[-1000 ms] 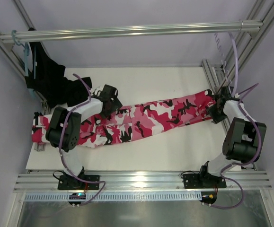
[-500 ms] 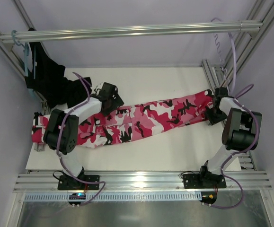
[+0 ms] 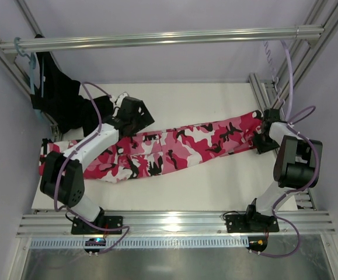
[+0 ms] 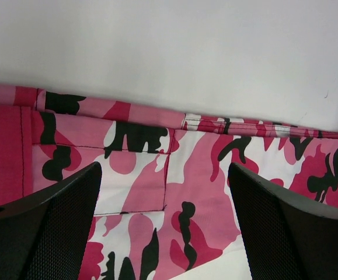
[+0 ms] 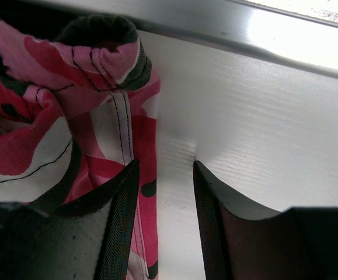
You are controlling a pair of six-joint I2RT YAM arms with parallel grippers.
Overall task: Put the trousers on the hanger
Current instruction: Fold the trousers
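Note:
The camouflage trousers (image 3: 174, 146) lie flat across the white table (image 3: 192, 102), waist at the left and cuffs at the right. My left gripper (image 3: 138, 122) hovers over the upper leg near the waist. In the left wrist view it (image 4: 164, 175) stands wide open above a pocket seam of the trousers (image 4: 157, 140), holding nothing. My right gripper (image 3: 261, 140) is low at the cuff end. In the right wrist view it (image 5: 166, 172) is open by a narrow gap, its left finger (image 5: 113, 216) resting on the trousers' hem (image 5: 98, 87). Mostly bare table shows between its fingers. The hanger is on the rail at the back left.
A plain black garment (image 3: 61, 99) hangs from a teal hanger (image 3: 25, 52) on the metal rail (image 3: 157, 38) at the back left. Aluminium frame posts (image 3: 262, 87) stand close behind the right gripper, and a metal edge (image 5: 227, 23) runs just past the cuff.
The left arm has stretched out and its gripper has shifted a little toward the back of the table. The right arm's elbow swung in and its jaws narrowed slightly. The trousers have not moved.

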